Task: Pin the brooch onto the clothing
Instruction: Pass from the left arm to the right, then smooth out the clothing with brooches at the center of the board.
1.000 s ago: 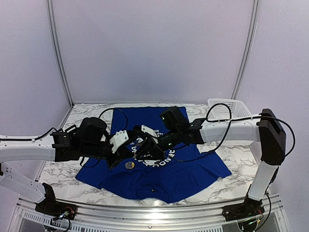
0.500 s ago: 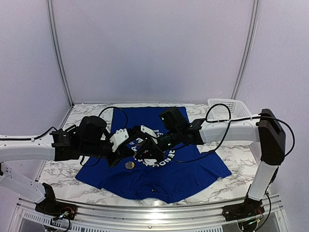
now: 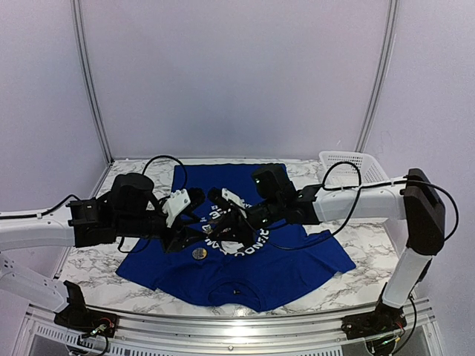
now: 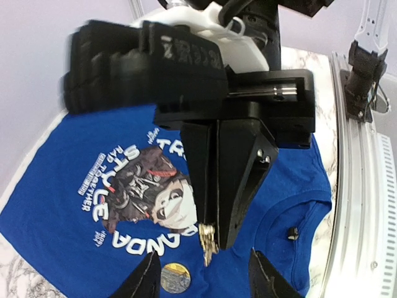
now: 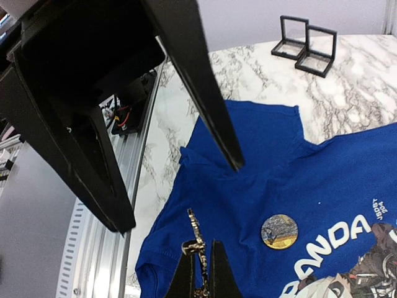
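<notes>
Above the clothing's (image 3: 297, 259) panda print (image 4: 152, 189): right claw (image 5: 200, 273) clenched on gold pin (image 5: 195, 236), left claw (image 4: 204, 254) released; round badge (image 5: 279, 231) at print's edge.

The shirt (image 3: 297, 259) is matt blue cloth, the tabletop (image 3: 371, 245) smooth glossy marble-pattern.

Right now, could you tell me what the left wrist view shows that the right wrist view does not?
Left wrist only: a small dark tag at the shirt's neckline and the right arm's base by the rail. Right wrist only: two black square frames on the marble table. Both: the blue T-shirt, the round badge lying on it, the open left gripper, and the right gripper shut on a small gold metal piece.
</notes>
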